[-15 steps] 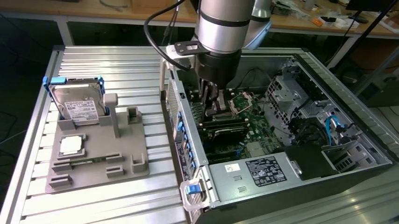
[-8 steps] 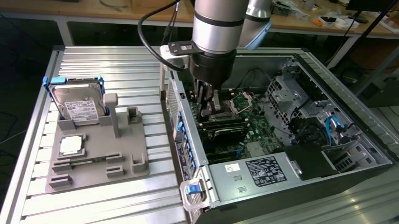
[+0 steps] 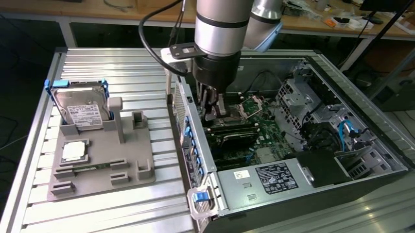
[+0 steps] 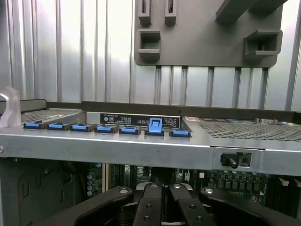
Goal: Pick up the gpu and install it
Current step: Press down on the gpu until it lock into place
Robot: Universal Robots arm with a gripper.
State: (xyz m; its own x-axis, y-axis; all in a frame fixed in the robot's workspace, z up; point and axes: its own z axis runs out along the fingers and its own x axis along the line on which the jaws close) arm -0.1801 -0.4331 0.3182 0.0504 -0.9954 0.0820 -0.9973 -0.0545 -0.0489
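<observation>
One computer case (image 3: 292,145), open, with seven blue clips (image 4: 107,127) along its rim. One grey tray (image 3: 97,160) on the exterior view's left, carrying one hard drive (image 3: 81,110) and one square chip (image 3: 75,150). One robot arm (image 3: 224,29).

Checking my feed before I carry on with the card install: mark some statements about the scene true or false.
1. The gripper is down inside the open computer case, over the motherboard. True.
2. The hard drive sits inside the case. False: it stands on the grey fixture outside the case, on the exterior view's left.
3. The fingers are spread wide. False: they are closed together.
4. A processor chip lies on the grey fixture by the hard drive. True.
5. One blue clip along the case edge stands higher than its neighbours. True.
</observation>
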